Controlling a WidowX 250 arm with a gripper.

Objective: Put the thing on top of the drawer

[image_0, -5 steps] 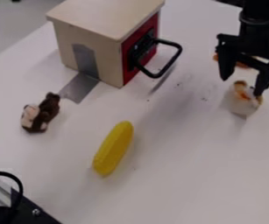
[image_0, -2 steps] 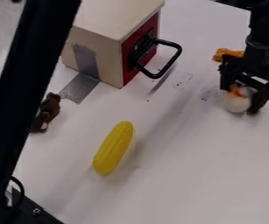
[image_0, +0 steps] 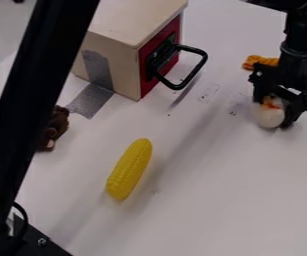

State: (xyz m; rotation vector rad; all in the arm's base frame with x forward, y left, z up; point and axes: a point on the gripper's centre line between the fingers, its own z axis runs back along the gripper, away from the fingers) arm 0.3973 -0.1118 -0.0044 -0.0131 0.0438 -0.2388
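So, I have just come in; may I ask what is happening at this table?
A robot arm has its gripper down at a small white toy with orange-red marks, on the right side of the table. The aim is to put something on top of the drawer box, most likely this toy. It is not up there yet, and I cannot tell if the grasp is firm. The yellow corn lies apart from the gripper.

Drawer (image_0: 147,77) behind corn (image_0: 129,170); plush toy (image_0: 57,124) left of corn, round toy (image_0: 268,117) right.
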